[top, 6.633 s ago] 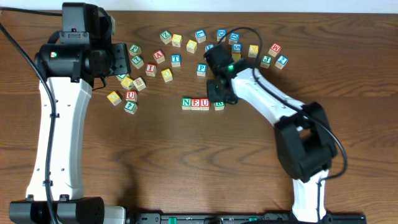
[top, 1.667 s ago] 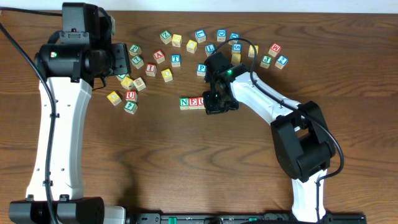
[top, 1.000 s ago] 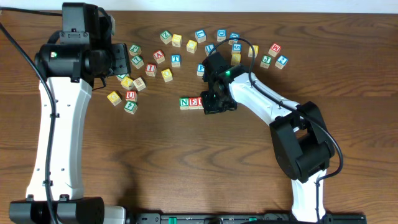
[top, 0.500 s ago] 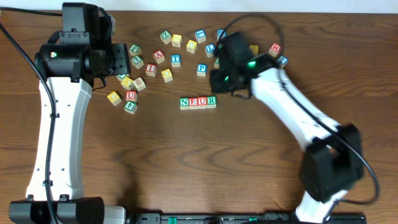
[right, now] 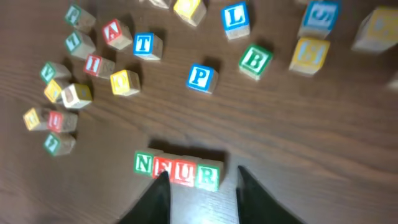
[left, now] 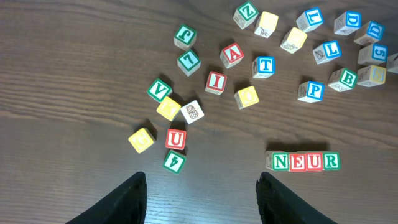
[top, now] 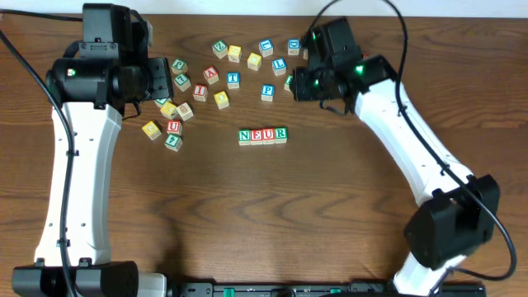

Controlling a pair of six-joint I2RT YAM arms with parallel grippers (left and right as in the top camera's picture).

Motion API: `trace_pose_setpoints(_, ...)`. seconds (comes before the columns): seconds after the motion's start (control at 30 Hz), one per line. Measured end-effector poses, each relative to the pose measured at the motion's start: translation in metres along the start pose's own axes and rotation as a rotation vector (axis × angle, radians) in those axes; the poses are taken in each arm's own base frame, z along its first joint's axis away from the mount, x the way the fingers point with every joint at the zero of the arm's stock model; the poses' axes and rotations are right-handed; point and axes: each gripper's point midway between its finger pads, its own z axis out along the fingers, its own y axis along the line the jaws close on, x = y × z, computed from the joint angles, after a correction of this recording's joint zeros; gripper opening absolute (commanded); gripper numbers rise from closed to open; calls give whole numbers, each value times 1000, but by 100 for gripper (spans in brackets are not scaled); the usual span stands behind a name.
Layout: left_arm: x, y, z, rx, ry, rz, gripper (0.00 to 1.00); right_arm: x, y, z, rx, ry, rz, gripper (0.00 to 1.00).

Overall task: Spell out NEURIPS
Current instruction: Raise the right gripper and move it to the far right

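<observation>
My left arm (top: pixel 78 165) and right arm (top: pixel 408 144) wear smooth white shells between bulky black joint housings. Small green lights (top: pixel 358 70) glow near my right wrist. Thin black cables (top: pixel 23 64) trail alongside. My fingers (left: pixel 121 202) are matte black and tapered.

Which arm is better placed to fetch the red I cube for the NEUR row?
Left, probably: the left gripper, open and empty, hangs close to the red I cube, while the right gripper, also open, sits farther off, past the blue P cube.

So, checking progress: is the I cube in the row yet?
No, the row reads NEUR; the red I cube sits apart, upper left.
</observation>
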Motion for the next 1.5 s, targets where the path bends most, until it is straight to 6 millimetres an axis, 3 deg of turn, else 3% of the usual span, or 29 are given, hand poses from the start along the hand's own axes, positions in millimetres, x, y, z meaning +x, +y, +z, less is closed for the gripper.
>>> trace_pose_setpoints(0.13,0,0,0,0,0,0,56,-44,8,1,9,-91,-26,41)
trace_pose_setpoints(0.3,0,0,0,0,0,0,56,-67,-2,34,66,-133,-32,45)
trace_pose_setpoints(0.5,0,0,0,0,0,0,56,-58,-28,77,164,-99,-24,49)
trace_pose_setpoints(0.8,0,0,0,0,0,0,56,-59,-37,78,217,-108,-23,49)
trace_pose_setpoints(1.0,0,0,0,0,0,0,56,-57,-23,80,183,-105,-37,49)
trace_pose_setpoints(1.3,0,0,0,0,0,0,56,-41,23,87,116,-88,-96,49)
trace_pose_setpoints(1.5,-5,-1,0,3,-22,1,56,-30,23,88,91,-35,-87,52)
